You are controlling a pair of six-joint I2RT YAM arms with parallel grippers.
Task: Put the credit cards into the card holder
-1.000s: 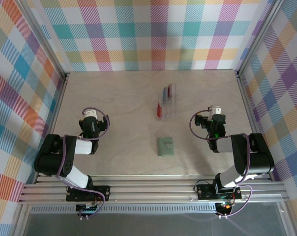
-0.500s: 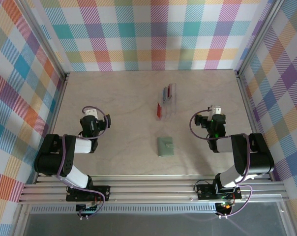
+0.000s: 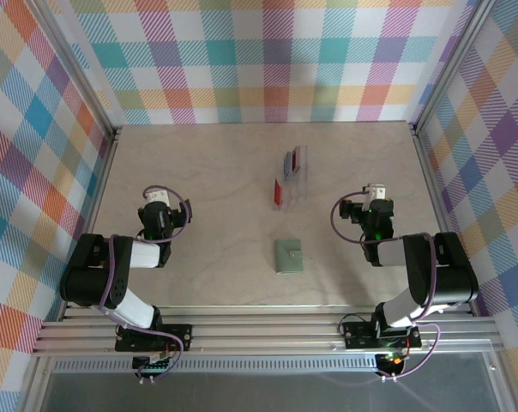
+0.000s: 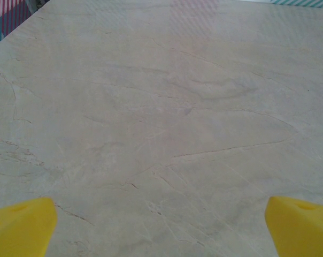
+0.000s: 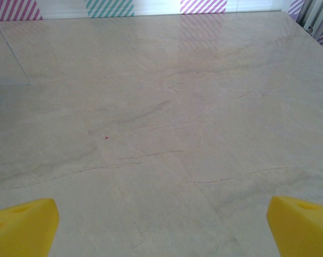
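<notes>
Both grippers are waiting with fingers spread wide and grasping nothing: the left gripper point(image 4: 161, 227) is hovering over bare table point(image 3: 216, 163) on its side, the right gripper point(image 5: 161, 227) likewise on its own. The cards point(image 3: 279, 190) are standing on edge in a clear rack point(image 3: 296, 182) at mid-table. The holder point(image 3: 288, 255) is lying flat, seemingly folded shut, nearer the arms and apart from the rack. The cards are probably light, stiff and slick, so pinching one across its faces at the exposed top edge looks best. The holder is likely soft and prone to sliding unless one gripper is pinning it.
</notes>
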